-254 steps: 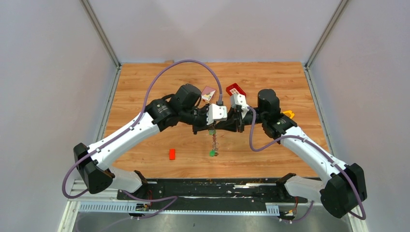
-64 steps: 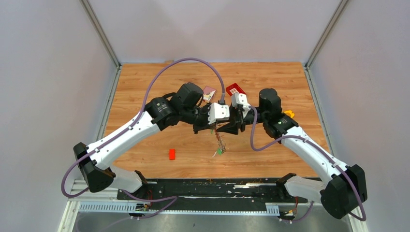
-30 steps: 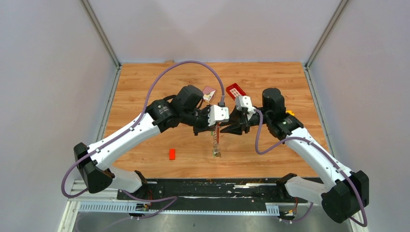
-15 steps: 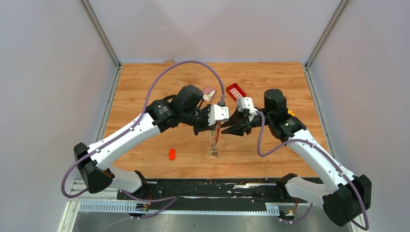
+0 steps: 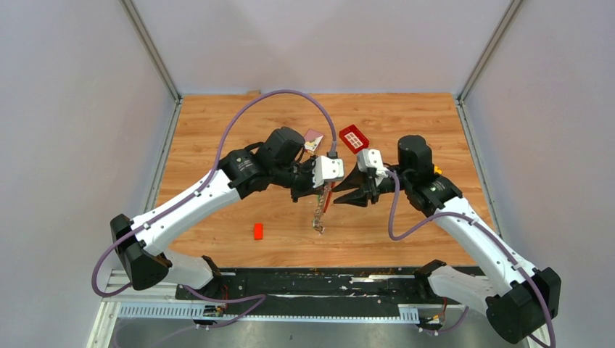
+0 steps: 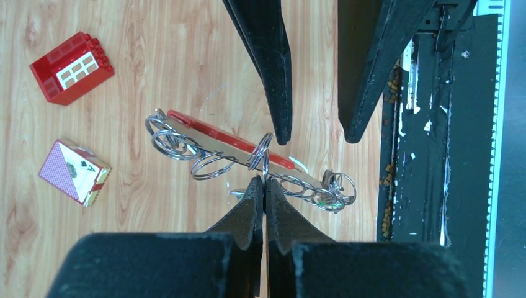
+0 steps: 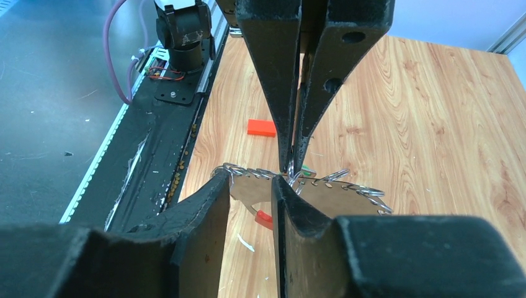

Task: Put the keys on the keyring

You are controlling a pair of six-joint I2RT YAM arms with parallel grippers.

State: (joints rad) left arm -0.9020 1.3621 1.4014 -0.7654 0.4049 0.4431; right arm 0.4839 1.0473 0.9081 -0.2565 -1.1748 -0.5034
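The keyring (image 5: 321, 212) hangs in mid-frame of the top view. Its long axis runs from the left gripper (image 5: 324, 193) downward and slightly left, the lower end well above the wooden table (image 5: 217, 130). In the left wrist view the same strip (image 6: 214, 146) lies on a diagonal from upper left to lower right. A red bar runs along its upper edge, and loose wire rings are strung along its length. At the lower-right end a small green piece (image 6: 327, 200) sits among the rings; it is too small to tell whether it is a key head.

A red windowed brick (image 6: 71, 67) sits at the upper left of that view, with a playing-card box (image 6: 74, 172) below it, both well apart from the strip. A small red block (image 5: 257, 231) lies on the table left of the keyring's lower end. A black rail (image 6: 434, 155) fills the right side of the left wrist view. The right gripper's two black fingers come in from the top of that frame and end just above the strip.

The left gripper (image 6: 265, 183) is fully closed, pinching one upright wire ring (image 6: 260, 152) of the keyring between its tips. The right gripper (image 7: 248, 183) stands partly open and nothing is clamped in it. One finger (image 6: 280, 124) ends just beside the pinched ring and the other (image 6: 356, 118) stands off to the right. Whether either touches the metal cannot be told.
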